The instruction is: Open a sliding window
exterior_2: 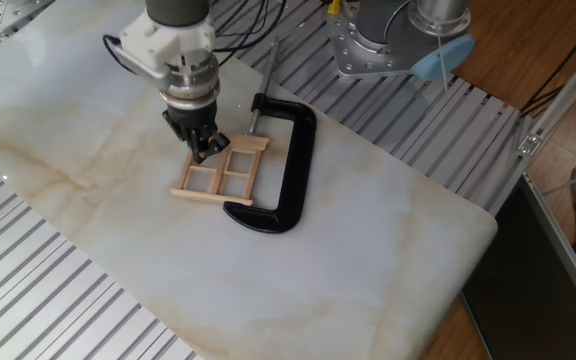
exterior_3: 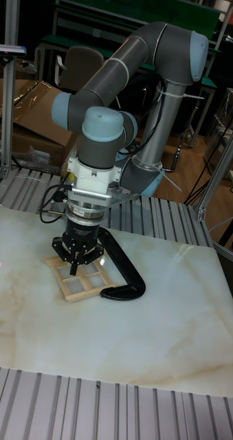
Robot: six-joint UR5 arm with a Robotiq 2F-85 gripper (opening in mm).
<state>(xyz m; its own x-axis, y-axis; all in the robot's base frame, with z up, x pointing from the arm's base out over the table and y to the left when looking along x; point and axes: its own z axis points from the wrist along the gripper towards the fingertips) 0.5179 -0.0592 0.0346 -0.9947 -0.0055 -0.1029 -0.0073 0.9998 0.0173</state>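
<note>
The sliding window (exterior_2: 224, 175), a small pale wooden frame with crossbars, lies flat on the marble slab (exterior_2: 368, 240). A black C-clamp (exterior_2: 294, 150) wraps around its right side and touches its lower right corner. My gripper (exterior_2: 205, 152) points straight down onto the window's upper left part, its fingertips drawn together with nothing held between them. In the tall fixed view the gripper (exterior_3: 74, 268) stands over the far left panes of the window (exterior_3: 87, 280), with the clamp (exterior_3: 127, 276) to the right.
The arm's base (exterior_2: 378, 40) stands at the back on ribbed aluminium (exterior_2: 448, 130), with a pale blue part (exterior_2: 438, 58) beside it. Ribbed metal also borders the slab at the front left (exterior_2: 58, 300). The slab's right edge drops off near a dark box (exterior_2: 558, 270).
</note>
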